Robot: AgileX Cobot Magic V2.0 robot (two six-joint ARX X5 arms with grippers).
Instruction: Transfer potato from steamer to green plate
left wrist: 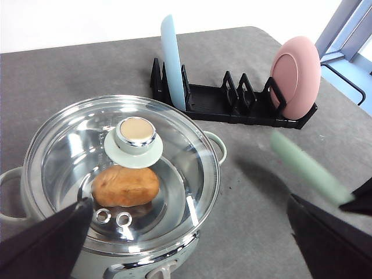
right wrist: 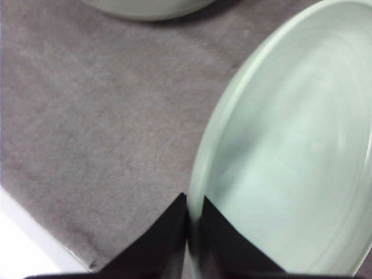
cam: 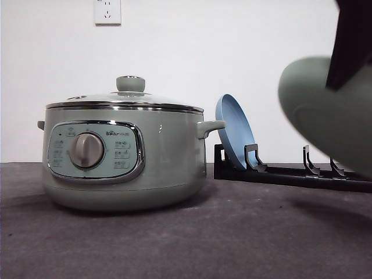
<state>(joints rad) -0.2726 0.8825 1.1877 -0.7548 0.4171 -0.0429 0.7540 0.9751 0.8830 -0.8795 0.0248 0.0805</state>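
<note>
The right gripper (right wrist: 195, 244) pinches the rim of the smooth, shiny green plate (right wrist: 290, 151) and holds it in the air. Next job: lay it flat on the grey table (left wrist: 256, 192). The rough brown potato (left wrist: 125, 186) sits in the steamer (cam: 125, 157) (glass lid on). The left gripper (left wrist: 186, 244) looks open.
</note>
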